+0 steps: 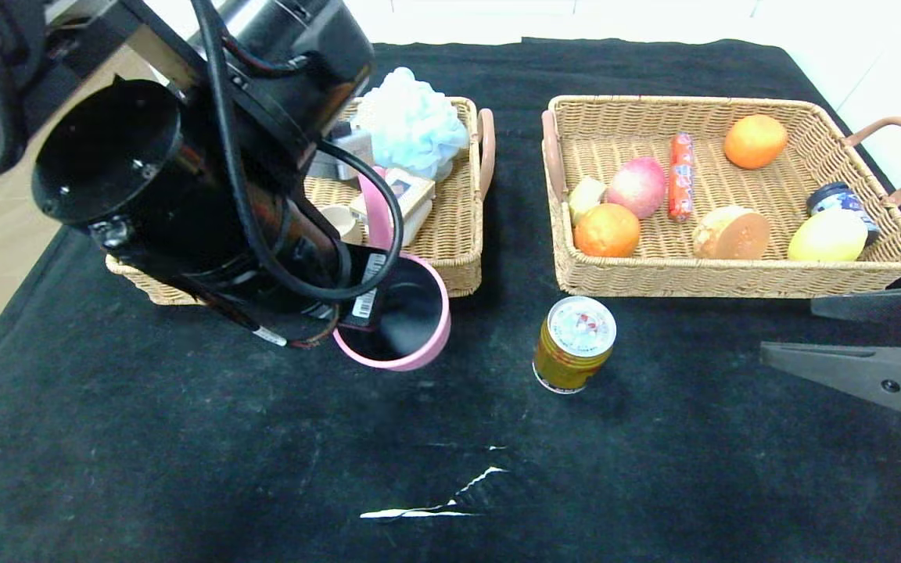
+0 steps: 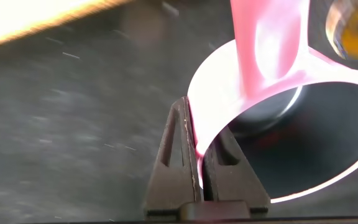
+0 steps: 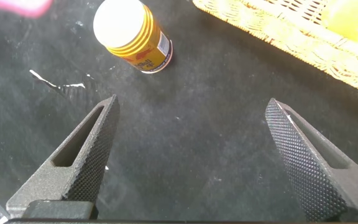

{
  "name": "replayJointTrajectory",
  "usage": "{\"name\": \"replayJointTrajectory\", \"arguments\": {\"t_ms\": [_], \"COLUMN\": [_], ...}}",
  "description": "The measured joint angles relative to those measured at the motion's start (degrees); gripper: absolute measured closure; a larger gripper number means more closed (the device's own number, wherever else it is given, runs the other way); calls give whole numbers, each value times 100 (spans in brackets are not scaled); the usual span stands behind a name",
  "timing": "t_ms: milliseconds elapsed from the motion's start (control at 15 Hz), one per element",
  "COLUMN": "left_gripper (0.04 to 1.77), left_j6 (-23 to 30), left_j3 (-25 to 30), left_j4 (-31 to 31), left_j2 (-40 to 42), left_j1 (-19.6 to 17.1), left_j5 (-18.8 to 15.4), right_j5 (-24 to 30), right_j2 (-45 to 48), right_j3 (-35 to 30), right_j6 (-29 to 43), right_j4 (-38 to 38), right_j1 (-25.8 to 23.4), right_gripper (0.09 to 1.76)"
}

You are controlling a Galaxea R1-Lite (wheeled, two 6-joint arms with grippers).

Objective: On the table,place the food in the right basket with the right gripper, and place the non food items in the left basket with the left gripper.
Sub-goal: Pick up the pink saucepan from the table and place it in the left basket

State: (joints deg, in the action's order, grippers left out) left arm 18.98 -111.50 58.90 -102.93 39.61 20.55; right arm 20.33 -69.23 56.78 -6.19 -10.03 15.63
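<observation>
Clamped on the rim of the pink saucepan [image 2: 278,112], the jaws of our left gripper [image 2: 201,155] pinch the wall with one finger outside and one inside the dark bowl. Our left arm reaches forward and down from the upper left of the head view, its bulky black wrist covering much of the left basket [image 1: 450,242]. We see the saucepan [image 1: 403,313] just in front of that basket's near edge, over the table [image 1: 184,453], with its long handle pointing back over the wicker; whether it touches the cloth we cannot tell.

Our right gripper [image 3: 191,155] has its jaws spread wide and grasps nothing. It hangs low at the right edge, in front of the right basket [image 1: 732,277], fingers [image 1: 834,367] pointing left toward the gold can [image 1: 574,344], which stands upright on the cloth well apart from them. In the right basket lie the sausage stick [image 1: 681,176], the cut tuber [image 1: 730,233] and the lemon [image 1: 827,236].
</observation>
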Motion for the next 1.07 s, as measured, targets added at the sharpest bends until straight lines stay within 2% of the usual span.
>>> {"name": "replayJointTrajectory", "arguments": {"t_ms": [267,400,600,867,1067], "left_gripper": [165,165,165,165,165], "left_j6": [-366,-523,-581,-581,-564], "left_j3": [-99,-107,-101,-33,-11], "left_j4": [-389,-607,-940,-1558,-1954], "left_j2": [177,282,423,472,417], "left_j1": [-806,-1186,-1770,-2608,-3077], "left_j5": [-88,-302,-789,-1725,-2185], "right_j5": [-7,-9,-9,-11,-9], "right_j2": [-22,-28,-34,-39,-41], "right_j3": [-1,-1,-1,0,0], "right_j6": [2,2,0,2,2], "right_j4": [6,6,6,9,6], "right_j1": [0,0,-1,-1,-1], "right_gripper": [14,14,14,14,14]}}
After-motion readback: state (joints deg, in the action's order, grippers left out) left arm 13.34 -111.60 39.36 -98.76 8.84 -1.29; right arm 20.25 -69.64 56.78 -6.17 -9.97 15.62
